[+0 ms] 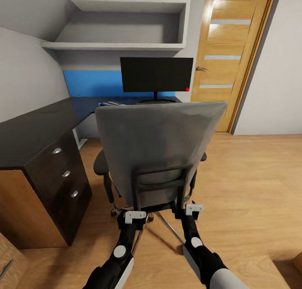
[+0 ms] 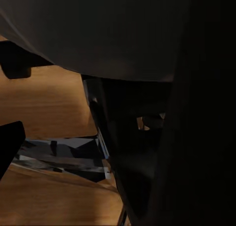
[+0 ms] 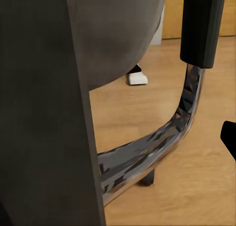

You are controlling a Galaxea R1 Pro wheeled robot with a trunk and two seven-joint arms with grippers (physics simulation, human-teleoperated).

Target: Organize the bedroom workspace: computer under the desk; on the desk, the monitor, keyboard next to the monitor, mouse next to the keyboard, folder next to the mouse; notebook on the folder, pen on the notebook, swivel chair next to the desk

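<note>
While I am facing the back of the swivel chair [image 1: 157,148], both of my arms are reaching forward and low toward the black frame under its grey backrest. My left claw [image 1: 135,216] is sitting right at the lower left of that frame, and my right claw [image 1: 193,208] is sitting at the lower right, beside the post there. Whether either claw is open, closed or actually gripping the frame, I cannot tell: the fingers are hidden behind the white wrist blocks in the head view, and the wrist views are giving me only dark chair parts at very close range.

Through my left wrist camera I am seeing the underside of the grey seat [image 2: 98,34], a dark upright strut and a chrome leg [image 2: 64,155] of the base over the wooden floor [image 2: 44,103]. Through my right wrist camera I am seeing a curved chrome tube [image 3: 162,142] rising to a black armrest [image 3: 201,24], with the grey seat above it.

Beyond the chair, the desk [image 1: 37,129] is running along the wall and turning toward me on my left, its drawer unit [image 1: 63,175] with silver cup handles standing near the chair's left side. The monitor [image 1: 156,74] is standing upright on the desk's far edge, against the blue wall panel [image 1: 90,83], directly behind the chair's backrest. Something flat is lying on the desktop just over the backrest's top edge, too hidden to name. A wooden door [image 1: 228,50] is standing to the right of the monitor.
</note>
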